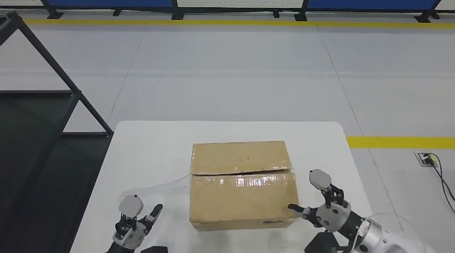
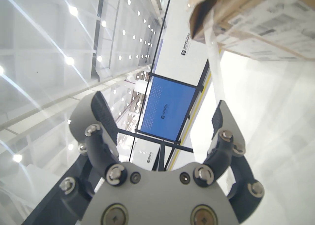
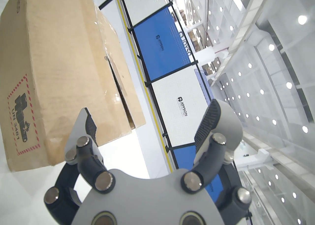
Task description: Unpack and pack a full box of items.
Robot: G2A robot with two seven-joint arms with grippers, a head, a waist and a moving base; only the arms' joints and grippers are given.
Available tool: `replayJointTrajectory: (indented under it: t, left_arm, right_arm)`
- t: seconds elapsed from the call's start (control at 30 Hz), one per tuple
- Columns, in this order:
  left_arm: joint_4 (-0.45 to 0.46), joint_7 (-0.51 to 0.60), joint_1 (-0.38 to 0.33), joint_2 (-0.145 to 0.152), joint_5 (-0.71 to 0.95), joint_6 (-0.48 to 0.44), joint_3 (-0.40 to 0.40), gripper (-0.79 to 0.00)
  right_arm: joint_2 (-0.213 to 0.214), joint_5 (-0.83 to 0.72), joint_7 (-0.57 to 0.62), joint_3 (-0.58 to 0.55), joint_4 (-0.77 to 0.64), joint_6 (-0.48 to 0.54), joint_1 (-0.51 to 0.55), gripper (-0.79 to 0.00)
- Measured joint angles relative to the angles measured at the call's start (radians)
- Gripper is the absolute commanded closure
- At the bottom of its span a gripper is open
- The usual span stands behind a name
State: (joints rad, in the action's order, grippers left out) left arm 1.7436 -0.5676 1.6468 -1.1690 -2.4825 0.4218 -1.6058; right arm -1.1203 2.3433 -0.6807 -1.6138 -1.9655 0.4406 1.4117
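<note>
Spread wide and holding nothing, the left arm's jaws are seen low at the near left of the white bench [image 1: 149,160], apart from the cardboard box [image 1: 242,185]. The right arm's jaws, also parted and empty, are placed just beside the box's near right corner. Contact between the nearer finger [image 1: 294,209] and the cardboard cannot be made out.

The box sits at the middle of the bench between the two arms. Its top flaps are folded down and meet along a taped seam [image 1: 242,175]. From this, the unpacking is judged to be barely begun at most, with the emptying and the whole repacking left to do.

The layout is given by the top view: one arm at each near corner and the seam running left to right. The left wrist view adds a strip of clear tape [image 2: 214,63] hanging loose from the box's left end beneath a slightly lifted flap corner [image 2: 199,21], with printed labels [image 2: 270,31] on the side. A red-bordered warning label [image 3: 21,117] on the box and a gap under the flap's end are supplied by the right wrist view.
</note>
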Motion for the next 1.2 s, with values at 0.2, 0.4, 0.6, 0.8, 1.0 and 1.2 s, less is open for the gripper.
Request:
replayJointTrajectory:
  t: [0.2, 0.4, 0.6, 0.8, 1.0, 1.2]
  left_arm:
    - [0.084, -0.242, 0.058, 0.023, 0.081, -0.124, -0.109, -0.785]
    - [0.082, -0.238, 0.057, 0.023, 0.079, -0.119, -0.104, -0.785]
    - [0.088, -0.237, 0.046, 0.023, 0.086, -0.134, -0.098, -0.785]
    - [0.098, -0.254, -0.033, 0.028, 0.184, -0.257, -0.098, -0.785]
    - [0.109, -0.272, -0.077, 0.040, 0.358, -0.497, -0.141, -0.785]
    - [0.104, -0.264, -0.087, 0.048, 0.399, -0.640, -0.151, -0.785]
  right_arm:
    - [0.012, 0.029, -0.033, -0.026, 0.014, 0.062, -0.049, -0.785]
    - [0.012, 0.028, -0.033, -0.025, 0.013, 0.061, -0.048, -0.785]
    - [0.014, 0.048, -0.065, -0.002, 0.012, 0.020, -0.057, -0.785]
    - [0.034, -0.052, -0.239, -0.042, 0.122, 0.121, -0.130, -0.785]
    - [0.035, -0.431, -0.130, -0.106, 0.285, 0.439, -0.222, -0.785]
    - [0.035, -0.558, -0.005, -0.112, 0.322, 0.511, -0.259, -0.785]
